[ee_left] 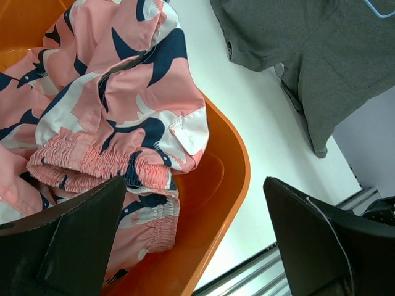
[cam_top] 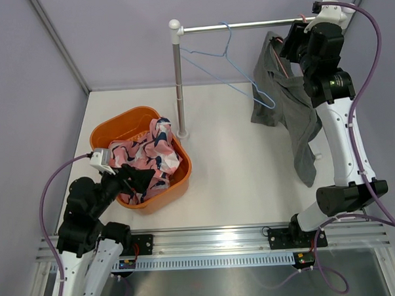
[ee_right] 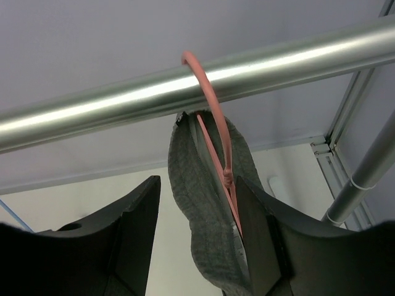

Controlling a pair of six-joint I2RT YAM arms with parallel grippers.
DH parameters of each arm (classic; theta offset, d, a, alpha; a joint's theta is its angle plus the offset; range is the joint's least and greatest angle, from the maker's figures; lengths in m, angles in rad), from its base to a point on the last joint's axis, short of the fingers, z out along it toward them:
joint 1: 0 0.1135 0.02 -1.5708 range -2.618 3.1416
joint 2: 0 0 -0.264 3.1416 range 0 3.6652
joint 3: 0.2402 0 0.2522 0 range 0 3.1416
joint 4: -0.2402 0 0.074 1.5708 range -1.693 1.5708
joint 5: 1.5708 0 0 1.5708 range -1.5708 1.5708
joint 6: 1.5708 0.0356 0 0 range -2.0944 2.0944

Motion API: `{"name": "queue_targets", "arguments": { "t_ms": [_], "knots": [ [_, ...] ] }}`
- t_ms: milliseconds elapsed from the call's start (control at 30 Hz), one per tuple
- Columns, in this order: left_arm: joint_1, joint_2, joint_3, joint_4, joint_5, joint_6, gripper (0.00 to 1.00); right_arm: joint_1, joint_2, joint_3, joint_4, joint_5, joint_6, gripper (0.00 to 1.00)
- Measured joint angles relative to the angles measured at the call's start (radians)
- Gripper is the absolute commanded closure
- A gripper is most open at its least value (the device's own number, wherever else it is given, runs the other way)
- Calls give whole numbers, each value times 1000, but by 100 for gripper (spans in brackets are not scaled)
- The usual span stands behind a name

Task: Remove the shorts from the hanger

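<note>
Right gripper [ee_right: 197,213] spread around soft grey garment [ee_right: 196,179] on thin pink hanger [ee_right: 210,105], close under smooth steel rail [ee_right: 111,111], left gripper [ee_left: 194,206] agape above glossy orange basin [ee_left: 237,166] rim.

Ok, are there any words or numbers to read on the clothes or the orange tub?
None can be read. The pink shorts carry only a bird pattern; the grey garment and orange tub are plain. Tiny marks by the right arm base are too small.

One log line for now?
left fingers open over shorts in orange basket | right fingers open astride gray garment on pink hanger | blue hanger bare
</note>
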Motion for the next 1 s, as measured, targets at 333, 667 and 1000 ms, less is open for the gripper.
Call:
{"name": "queue_targets", "arguments": {
  "t_ms": [333,667,1000],
  "knots": [
    [-3,-5,0,3,7,1,1,-8,73,49,5,21,11,52],
    [-6,-5,0,3,8,2,1,-13,81,46,26,29,15,57],
    [-6,-5,0,6,14,3,1,-14,92,6,40,47,15,60]
  ]
}}
